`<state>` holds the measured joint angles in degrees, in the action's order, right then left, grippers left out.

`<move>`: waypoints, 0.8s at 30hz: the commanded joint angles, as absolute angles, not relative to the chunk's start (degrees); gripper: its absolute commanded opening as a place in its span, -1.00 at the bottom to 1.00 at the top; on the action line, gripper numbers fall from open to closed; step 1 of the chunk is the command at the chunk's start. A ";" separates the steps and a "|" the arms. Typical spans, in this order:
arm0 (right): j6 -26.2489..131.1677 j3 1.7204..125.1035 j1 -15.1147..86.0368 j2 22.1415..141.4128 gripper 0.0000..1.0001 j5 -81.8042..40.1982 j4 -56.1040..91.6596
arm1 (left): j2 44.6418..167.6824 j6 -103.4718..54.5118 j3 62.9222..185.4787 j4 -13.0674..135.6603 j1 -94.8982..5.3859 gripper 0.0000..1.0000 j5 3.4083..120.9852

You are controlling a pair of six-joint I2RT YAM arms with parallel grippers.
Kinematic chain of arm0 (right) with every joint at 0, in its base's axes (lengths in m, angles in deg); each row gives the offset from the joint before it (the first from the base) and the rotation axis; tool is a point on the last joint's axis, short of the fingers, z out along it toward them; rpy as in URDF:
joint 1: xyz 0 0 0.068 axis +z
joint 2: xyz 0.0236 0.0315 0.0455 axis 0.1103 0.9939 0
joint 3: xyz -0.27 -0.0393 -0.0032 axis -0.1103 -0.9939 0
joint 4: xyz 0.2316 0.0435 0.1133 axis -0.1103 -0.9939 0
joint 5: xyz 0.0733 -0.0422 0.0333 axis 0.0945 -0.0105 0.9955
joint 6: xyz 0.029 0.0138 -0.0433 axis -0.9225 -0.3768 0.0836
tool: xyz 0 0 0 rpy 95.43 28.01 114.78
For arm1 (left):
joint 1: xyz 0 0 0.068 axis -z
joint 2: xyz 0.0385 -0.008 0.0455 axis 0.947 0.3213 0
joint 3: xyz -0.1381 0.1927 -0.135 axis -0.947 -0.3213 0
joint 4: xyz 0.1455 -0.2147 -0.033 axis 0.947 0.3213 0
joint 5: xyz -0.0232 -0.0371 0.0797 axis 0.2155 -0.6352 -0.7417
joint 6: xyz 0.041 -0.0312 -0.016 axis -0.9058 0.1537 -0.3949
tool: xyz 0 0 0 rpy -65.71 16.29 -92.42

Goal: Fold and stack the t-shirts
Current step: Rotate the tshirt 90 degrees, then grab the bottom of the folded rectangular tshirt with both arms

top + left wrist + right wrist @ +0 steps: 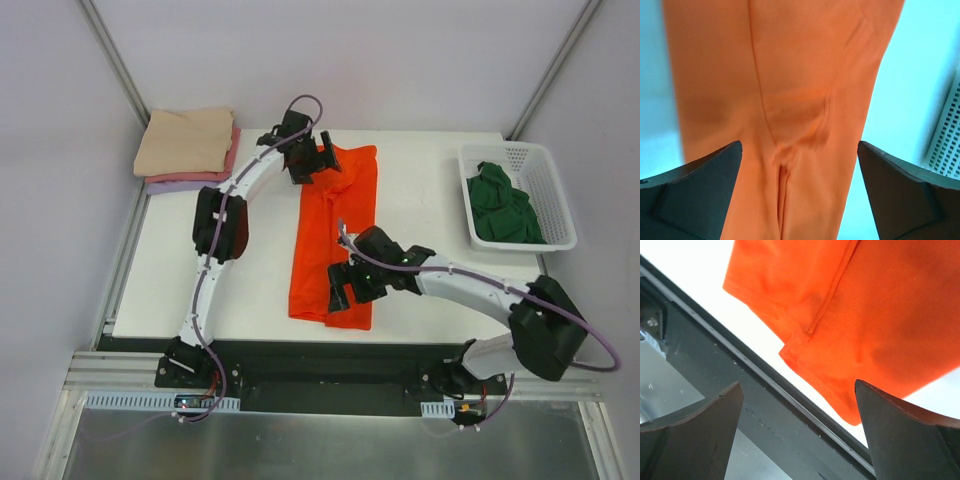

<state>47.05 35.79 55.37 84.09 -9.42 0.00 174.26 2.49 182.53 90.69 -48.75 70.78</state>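
Observation:
The bright orange t-shirt (335, 235) lies on the white table (430, 270) as a long strip folded lengthwise, running from far to near. My left gripper (325, 165) hovers over its far end, jaws wide open and empty; the left wrist view shows wrinkled orange cloth (790, 75) beneath the gripper (800, 145). My right gripper (340, 290) is over the shirt's near end, open and empty; the right wrist view shows the shirt's near hem corner (840, 330) above the gripper (797, 385). A dark green t-shirt (505, 205) lies crumpled in the basket. Beige (185, 140), pink (232, 155) and lavender (170, 186) shirts are stacked folded at the far left.
The white mesh basket (560, 190) stands at the right edge of the table; its mesh shows in the left wrist view (947, 135). The table's dark near edge rail (765, 405) lies a bit nearer than the right gripper. Metal frame posts stand at the back corners.

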 commanded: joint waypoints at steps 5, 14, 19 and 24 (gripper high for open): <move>48.39 33.40 55.38 68.21 0.93 -19.91 -6.84 | 142.32 -5.91 160.53 90.73 -48.40 0.98 65.28; 39.07 24.96 55.03 63.01 0.93 -21.32 -7.47 | 116.91 0.94 116.86 89.68 -45.16 0.98 64.47; 33.62 21.71 54.94 61.78 0.93 -22.90 -5.19 | 106.63 3.22 100.92 87.49 -43.13 0.97 69.31; 27.55 18.89 54.76 62.39 0.93 -24.14 -1.67 | 100.55 5.42 92.38 84.32 -42.43 0.77 74.32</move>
